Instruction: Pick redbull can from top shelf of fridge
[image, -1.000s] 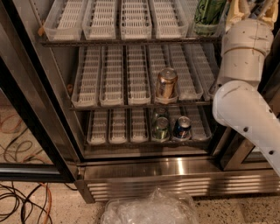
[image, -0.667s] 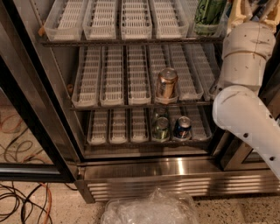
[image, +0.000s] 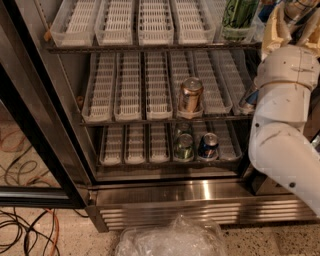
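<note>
Up top, the gripper (image: 295, 16) hangs right of the green can (image: 239, 15)

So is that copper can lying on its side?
No, the copper can stands upright on the middle shelf; the gripper is up at top right.

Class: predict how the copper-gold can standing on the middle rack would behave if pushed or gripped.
The copper-gold can stands upright, tall for its base: a high push probably tips it. Its shiny metal side looks slippery. Its white tray walls likely keep sliding straight. The gripper is top right.
</note>
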